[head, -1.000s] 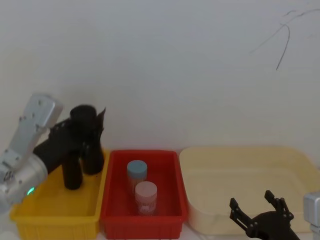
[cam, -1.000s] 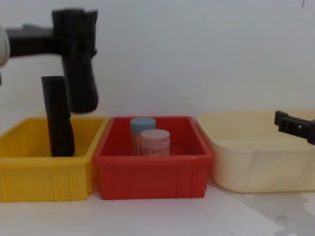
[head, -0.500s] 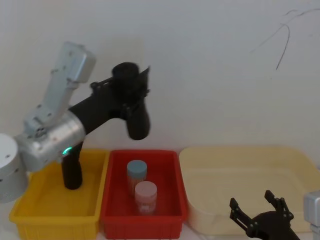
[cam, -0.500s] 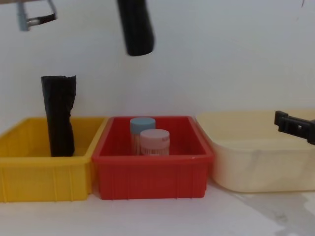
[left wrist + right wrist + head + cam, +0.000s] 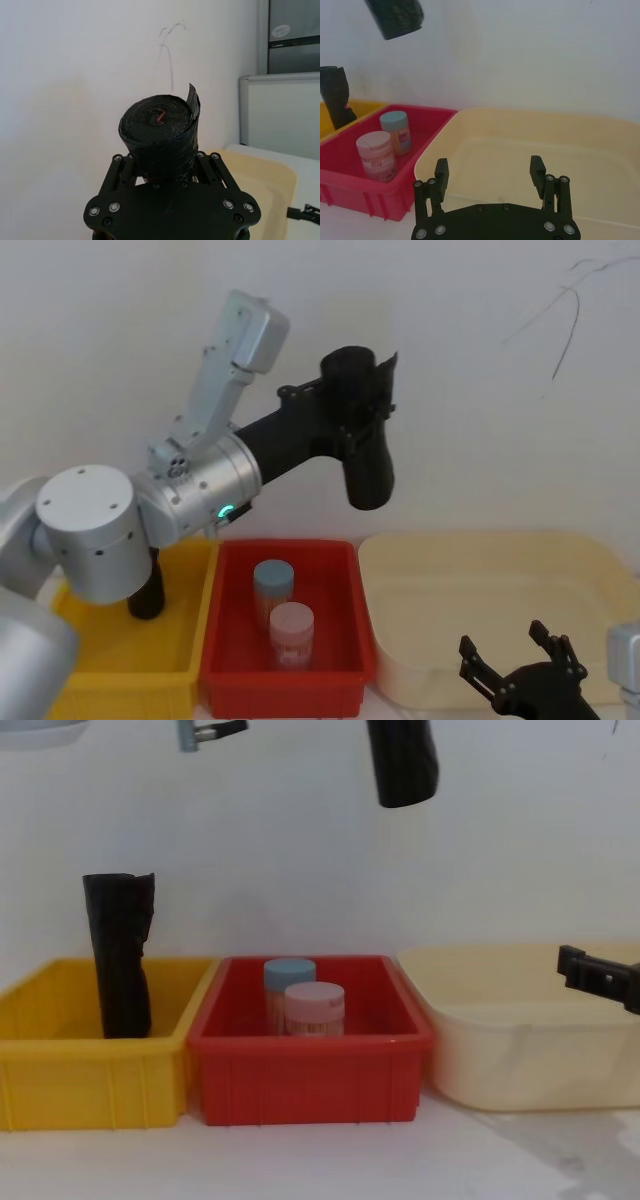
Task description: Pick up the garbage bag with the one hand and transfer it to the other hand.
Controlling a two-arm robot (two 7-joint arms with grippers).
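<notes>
At the far left, the yellow bin (image 5: pixel 90 1070) holds a second black roll (image 5: pixel 118 955) standing upright near its middle, which is not part of this job. Above it, the left arm reaches up and across, and the left gripper (image 5: pixel 345 420) is clamped on the upper part of the garbage bag (image 5: pixel 365 455), its fingers pressed against both sides of the roll. The bag hangs upright high in the air, over the seam between the red bin (image 5: pixel 310 1070) and the cream tub (image 5: pixel 500 545), well clear of everything below. The pick-up therefore looks done. What is left is the handover itself: bringing the two grippers together, the second grip, and the release. In the red bin a blue-lidded jar (image 5: pixel 273 585) and a pink-lidded jar (image 5: pixel 292 632) stand one behind the other, far below the bag and in nobody's way. At the right, the right gripper (image 5: pixel 489 167) sits low at the near edge of the cream tub with its fingers spread wide and nothing between them. It is well apart from the bag and would have to rise clear of the tub's rim. The air between the two grippers is open, with only the plain wall behind, and the bare lower half of the roll offers room for a second grip.
</notes>
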